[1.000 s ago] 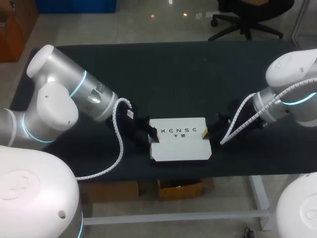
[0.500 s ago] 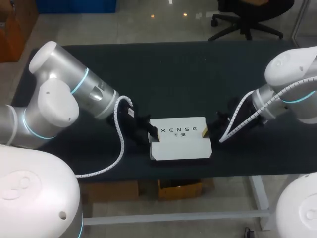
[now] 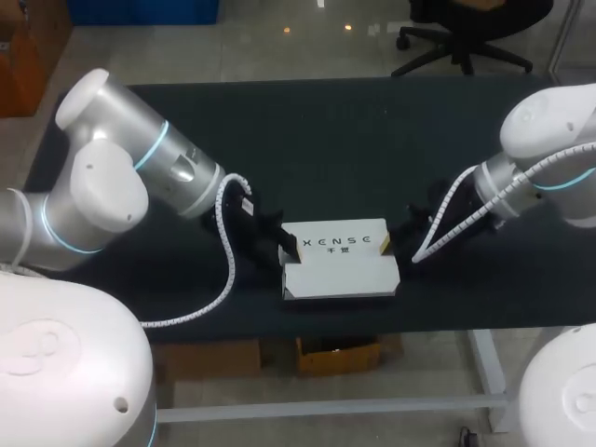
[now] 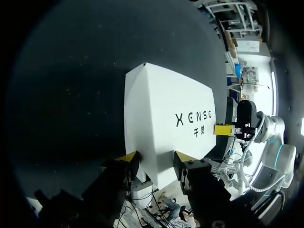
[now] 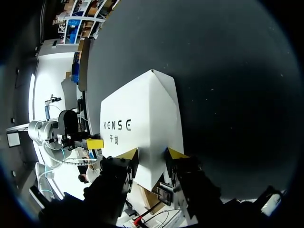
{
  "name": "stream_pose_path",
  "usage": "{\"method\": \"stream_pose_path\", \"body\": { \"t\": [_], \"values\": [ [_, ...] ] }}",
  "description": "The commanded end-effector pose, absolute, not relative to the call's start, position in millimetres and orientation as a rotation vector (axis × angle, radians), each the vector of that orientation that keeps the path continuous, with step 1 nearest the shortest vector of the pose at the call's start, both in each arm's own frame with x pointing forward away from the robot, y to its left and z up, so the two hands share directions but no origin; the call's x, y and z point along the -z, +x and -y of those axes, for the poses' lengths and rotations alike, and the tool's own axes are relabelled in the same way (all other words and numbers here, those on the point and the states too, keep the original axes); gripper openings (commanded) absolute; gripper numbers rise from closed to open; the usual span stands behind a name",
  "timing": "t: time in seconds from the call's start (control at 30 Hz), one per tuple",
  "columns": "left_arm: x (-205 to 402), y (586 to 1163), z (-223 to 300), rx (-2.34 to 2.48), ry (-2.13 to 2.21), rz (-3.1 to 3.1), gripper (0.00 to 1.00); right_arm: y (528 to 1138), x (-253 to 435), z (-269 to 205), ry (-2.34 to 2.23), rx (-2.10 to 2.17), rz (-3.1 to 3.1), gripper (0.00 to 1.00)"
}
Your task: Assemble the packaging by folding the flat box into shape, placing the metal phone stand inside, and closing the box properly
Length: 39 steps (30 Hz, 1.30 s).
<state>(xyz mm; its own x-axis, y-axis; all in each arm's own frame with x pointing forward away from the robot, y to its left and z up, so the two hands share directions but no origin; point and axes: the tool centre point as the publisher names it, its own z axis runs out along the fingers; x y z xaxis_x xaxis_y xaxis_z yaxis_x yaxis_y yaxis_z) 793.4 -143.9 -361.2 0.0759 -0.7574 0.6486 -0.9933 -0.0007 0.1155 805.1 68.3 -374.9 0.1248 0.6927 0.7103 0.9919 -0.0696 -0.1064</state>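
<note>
The white box lies on the dark table, and both arms meet at it. The box is only partly folded up into shape and not yet closed, and its top has dark letters on it. A fold line runs across the box, and the part on the near side of that line slopes down a little. My left arm comes in at the left end of the box. The left gripper sits right at that end, with a yellow tip touching the box. In the left wrist view the near end of the box sticks in between the two yellow fingers. One finger is on each side of it, and both touch the white card, so this gripper is pinching the end of the box. My right arm comes in at the right end of the box. The right gripper sits right at that end too. In the right wrist view the box also fills the gap between the fingers, and both tips press on it, so this gripper is pinching the other end. Each wrist view also shows the other arm's yellow tip at the far end of the box.
</note>
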Motion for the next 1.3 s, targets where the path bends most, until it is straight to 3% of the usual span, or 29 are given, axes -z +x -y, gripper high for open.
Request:
{"method": "stream_pose_path", "body": {
  "t": [0.03, 1.3],
  "values": [
    [356, 795, 148, -0.530, 1.817, 1.734, 0.47, 806, 370, -70, -1.820, 0.646, 1.623, 0.35],
    [338, 801, 151, -0.411, 1.790, 1.642, 0.44, 814, 355, -76, -1.839, 0.515, 1.587, 0.34]
  ]
}}
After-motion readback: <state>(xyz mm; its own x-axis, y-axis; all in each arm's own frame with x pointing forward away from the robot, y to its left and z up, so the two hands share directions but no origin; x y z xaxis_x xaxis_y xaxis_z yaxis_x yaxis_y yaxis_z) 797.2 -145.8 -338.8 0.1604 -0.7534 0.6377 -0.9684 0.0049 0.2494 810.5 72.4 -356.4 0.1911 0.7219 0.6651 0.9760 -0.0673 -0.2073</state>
